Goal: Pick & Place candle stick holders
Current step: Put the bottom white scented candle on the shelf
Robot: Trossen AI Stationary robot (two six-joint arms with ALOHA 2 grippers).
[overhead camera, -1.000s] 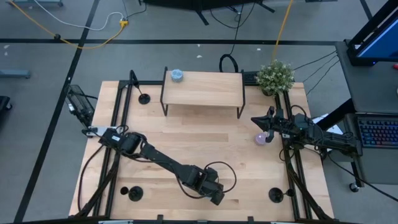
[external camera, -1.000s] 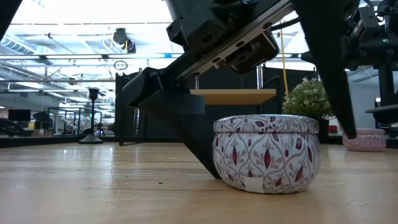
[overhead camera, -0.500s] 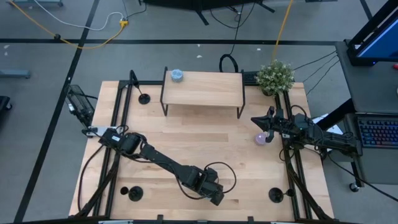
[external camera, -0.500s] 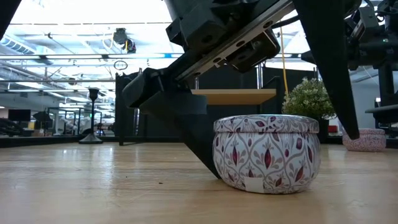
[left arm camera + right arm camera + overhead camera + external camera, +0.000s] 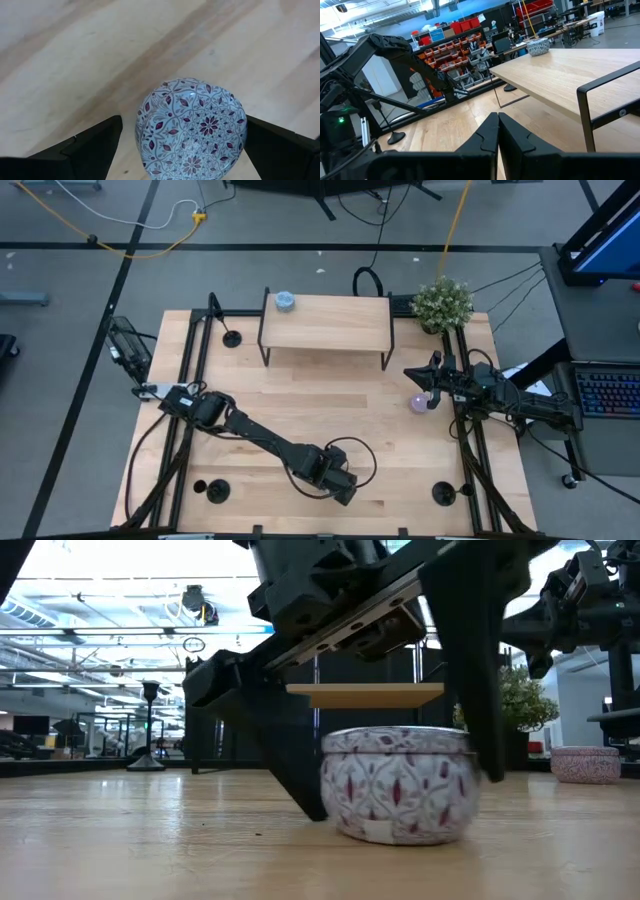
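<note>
Where the L arm stretches across to the front-middle of the table (image 5: 400,460), the L claw (image 5: 345,492) is held low w/ its fingers spread open, nothing gripped. A patterned tin (image 5: 192,127) is straddled by the two fingers: seen from the L wrist, a clear gap is left on one side, while the other finger (image 5: 280,145) is set right at the tin's edge; actual contact can't be judged. In the low view the tin (image 5: 398,783) is seen resting flat on the wood between the dark fingers of the L claw (image 5: 400,795).

The candle stick holders are left standing upright, none held, well apart from each other: one (image 5: 231,338) at the back-L beside the raised shelf (image 5: 325,325), one (image 5: 217,492) at the front-L corner, one (image 5: 443,494) at the front-R corner.

The R claw (image 5: 410,374) is parked at the R side, fingers pressed together (closed on nothing), approx. above a pink candle (image 5: 420,402). A small blue-ish tin (image 5: 284,301) is set on the shelf's L end, and a potted plant (image 5: 442,302) at the back-R corner.
</note>
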